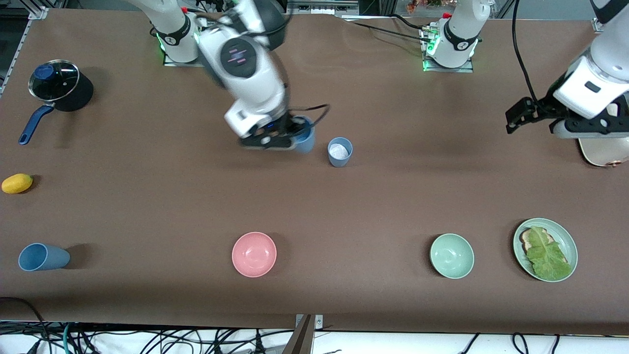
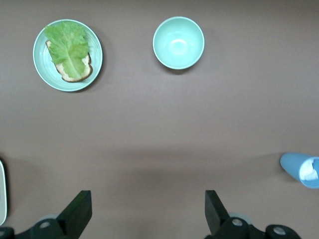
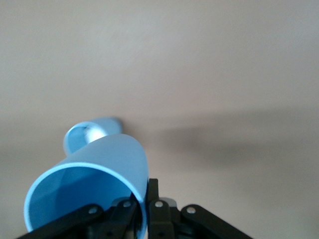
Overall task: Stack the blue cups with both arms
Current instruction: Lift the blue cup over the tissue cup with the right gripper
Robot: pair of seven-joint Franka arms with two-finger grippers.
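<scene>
My right gripper (image 1: 300,130) is shut on the rim of a blue cup (image 1: 305,140), one finger inside and one outside, and holds it tilted. In the right wrist view this cup (image 3: 94,181) fills the space by the gripper (image 3: 145,204). A second blue cup (image 1: 339,152) with a white patch inside stands upright on the table just beside it, and shows in both wrist views (image 3: 89,133) (image 2: 303,169). A third blue cup (image 1: 43,257) lies on its side near the front camera at the right arm's end. My left gripper (image 1: 513,118) (image 2: 148,214) is open and empty over the left arm's end.
A dark pot with a blue handle (image 1: 59,87) and a yellow lemon (image 1: 17,183) sit at the right arm's end. A pink bowl (image 1: 254,254), a green bowl (image 1: 452,255) (image 2: 178,42) and a green plate (image 1: 567,238) (image 2: 95,47) with lettuce on toast line the near side.
</scene>
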